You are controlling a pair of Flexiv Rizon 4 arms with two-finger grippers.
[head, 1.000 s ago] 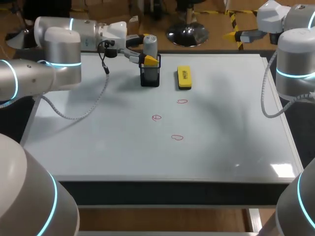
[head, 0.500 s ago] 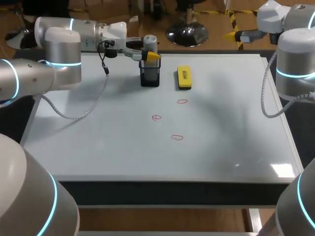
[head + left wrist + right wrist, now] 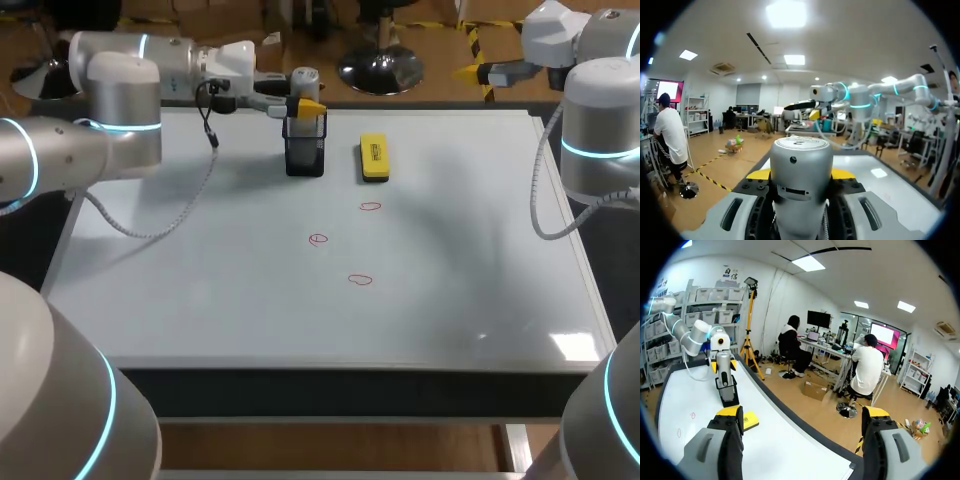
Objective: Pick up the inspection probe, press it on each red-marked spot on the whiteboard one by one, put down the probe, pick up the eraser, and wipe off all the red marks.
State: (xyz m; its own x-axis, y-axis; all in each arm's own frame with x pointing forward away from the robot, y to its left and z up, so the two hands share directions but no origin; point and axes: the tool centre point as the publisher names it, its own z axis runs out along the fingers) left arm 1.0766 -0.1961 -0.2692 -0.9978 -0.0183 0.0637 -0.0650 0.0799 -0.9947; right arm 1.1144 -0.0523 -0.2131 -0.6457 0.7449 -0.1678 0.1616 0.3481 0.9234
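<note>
The eraser (image 3: pixel 374 158) carries a small dark label, its print too small to read

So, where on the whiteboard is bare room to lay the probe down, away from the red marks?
Bare: the whiteboard right of the eraser and red marks, and its near strip along the front edge. Crowded: the far middle, where black holder, eraser and left gripper with the probe stand close.

Pair: left arm (image 3: pixel 110 100), right arm (image 3: pixel 600 120). Rounded silver-white shells, glowing cyan joint rings, looping grey cables. On right gripper (image 3: pixel 802 425): grey housings, yellow-tipped jaws.
</note>
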